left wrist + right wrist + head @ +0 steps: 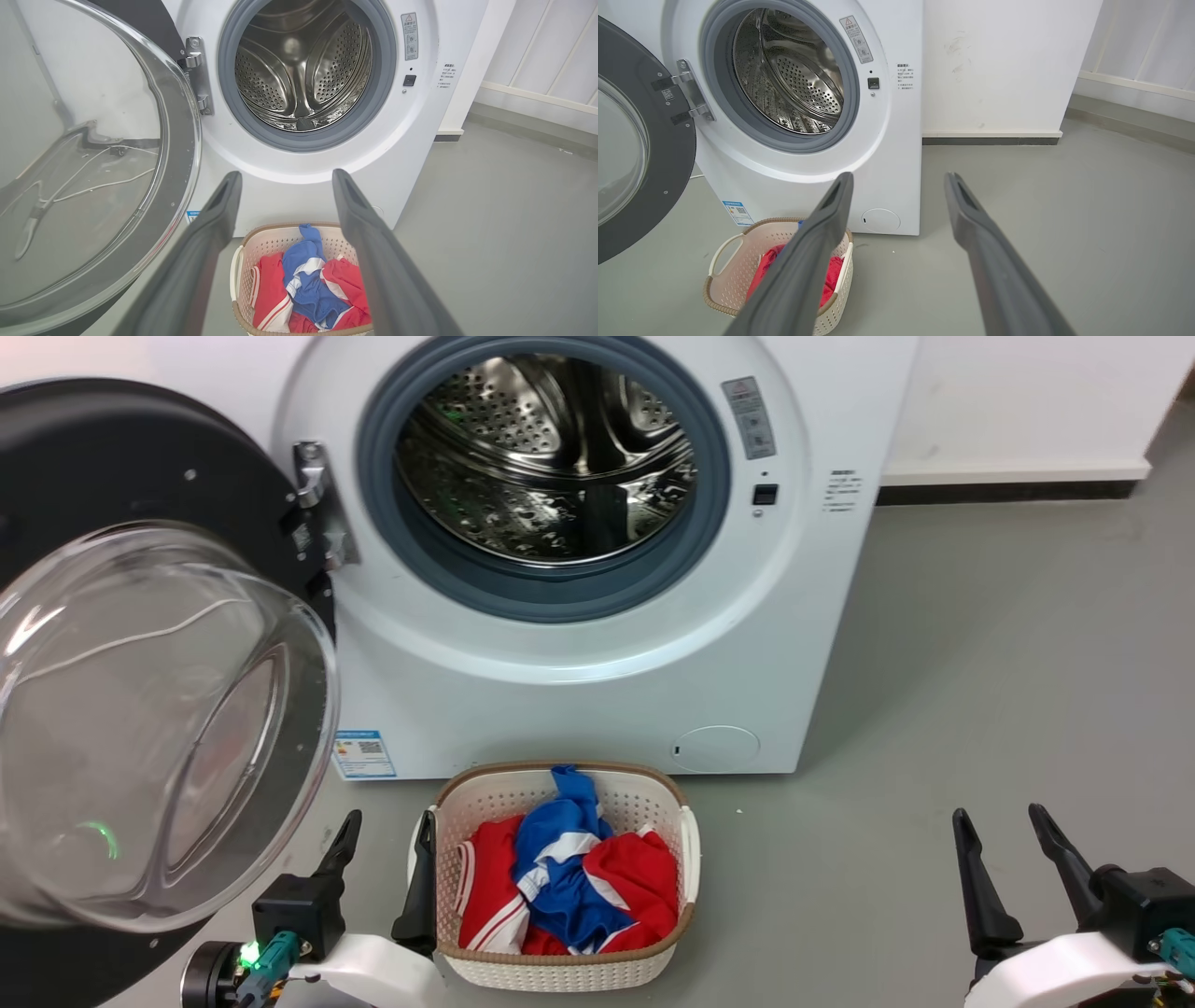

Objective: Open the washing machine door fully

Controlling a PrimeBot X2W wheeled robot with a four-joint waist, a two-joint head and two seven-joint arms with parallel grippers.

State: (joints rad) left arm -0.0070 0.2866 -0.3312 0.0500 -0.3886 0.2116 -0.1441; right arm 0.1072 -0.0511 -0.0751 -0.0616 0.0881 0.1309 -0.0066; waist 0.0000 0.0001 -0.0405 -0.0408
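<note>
The left tool (386, 859) hangs at the near left, its two dark fingers spread and empty, just beside the left rim of a cream basket (644, 803) holding red and blue clothes (579, 877). The right tool (1004, 863) sits at the near right over the grey floor (934, 709), also spread and empty. Further left, the washing machine door (112, 457) stands swung wide on its hinge (317, 504), clear of the steel drum (551, 457). Neither tool touches it.
</note>
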